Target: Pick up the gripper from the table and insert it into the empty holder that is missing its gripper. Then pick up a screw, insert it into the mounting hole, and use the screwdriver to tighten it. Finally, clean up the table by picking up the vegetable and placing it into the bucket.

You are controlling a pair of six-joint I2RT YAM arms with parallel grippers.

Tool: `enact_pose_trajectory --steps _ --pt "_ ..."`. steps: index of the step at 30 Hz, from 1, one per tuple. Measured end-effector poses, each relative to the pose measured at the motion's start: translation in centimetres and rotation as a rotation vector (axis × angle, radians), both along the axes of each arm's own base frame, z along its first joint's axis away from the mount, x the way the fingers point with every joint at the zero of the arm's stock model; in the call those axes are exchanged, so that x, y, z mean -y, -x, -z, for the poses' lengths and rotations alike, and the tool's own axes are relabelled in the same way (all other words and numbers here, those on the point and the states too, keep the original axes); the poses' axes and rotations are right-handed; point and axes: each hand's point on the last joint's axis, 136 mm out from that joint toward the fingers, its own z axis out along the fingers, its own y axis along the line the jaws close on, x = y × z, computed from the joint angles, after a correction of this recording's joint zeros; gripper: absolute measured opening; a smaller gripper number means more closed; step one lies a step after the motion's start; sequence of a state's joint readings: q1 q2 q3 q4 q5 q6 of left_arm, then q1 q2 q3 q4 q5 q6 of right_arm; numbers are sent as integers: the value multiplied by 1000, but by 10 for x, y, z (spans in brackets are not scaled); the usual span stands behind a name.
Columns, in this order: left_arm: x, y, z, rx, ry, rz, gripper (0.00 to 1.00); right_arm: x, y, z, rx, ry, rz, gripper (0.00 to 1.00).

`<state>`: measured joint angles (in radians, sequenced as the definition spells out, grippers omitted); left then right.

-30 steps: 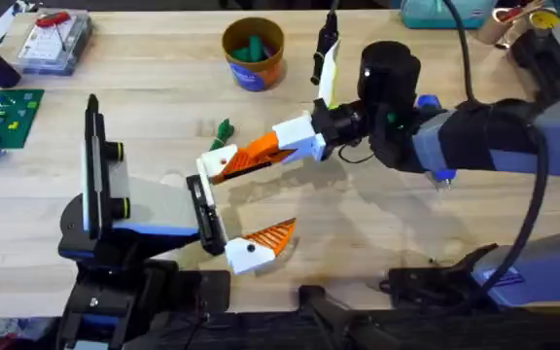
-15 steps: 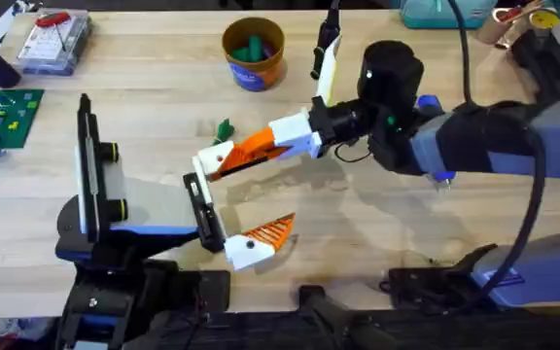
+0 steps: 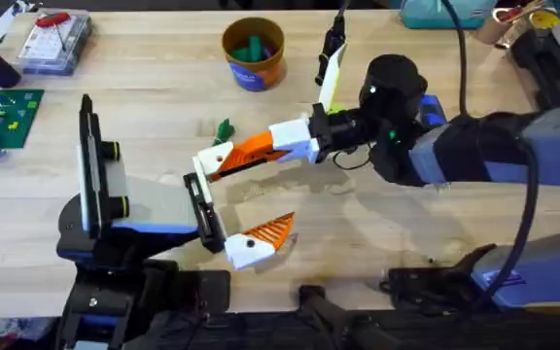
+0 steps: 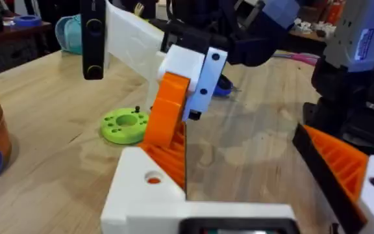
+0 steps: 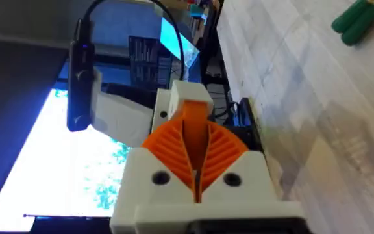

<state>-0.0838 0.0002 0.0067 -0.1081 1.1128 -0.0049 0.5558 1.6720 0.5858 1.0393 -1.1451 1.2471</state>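
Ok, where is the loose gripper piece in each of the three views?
Overhead: the gripper is left of centre, at the upper end of the holder.
Left wrist: its white base is at lower left of centre.
Right wrist: it is in the middle.
Shared landmark: the right gripper, clamped on its orange tip.

Bare wood table (image 3: 455,209) open at centre right and lower middle, grey-and-black arm (image 3: 115,209) blocking lower left, bucket (image 3: 254,53) at upper centre, clear plastic box (image 3: 54,41) at upper left corner
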Motion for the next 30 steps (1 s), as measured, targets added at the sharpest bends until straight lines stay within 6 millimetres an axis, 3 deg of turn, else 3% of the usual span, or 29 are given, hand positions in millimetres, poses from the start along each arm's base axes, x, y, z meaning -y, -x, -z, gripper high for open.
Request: enact_pose_trajectory --steps 14,15,20,21,30 --pt "0 0 0 -2 1 -2 991 0 0 0 -4 1 1 29" --pt "0 0 0 -3 1 -1 991 0 0 0 -7 2 1 114" --pt "2 6 0 -8 4 34 991 -3 0 0 -1 2 10 867" --pt "3 6 0 -9 5 37 991 -4 0 0 1 1 10 959" --pt "3 8 0 -13 7 49 991 -3 -1 0 2 2 18 994"
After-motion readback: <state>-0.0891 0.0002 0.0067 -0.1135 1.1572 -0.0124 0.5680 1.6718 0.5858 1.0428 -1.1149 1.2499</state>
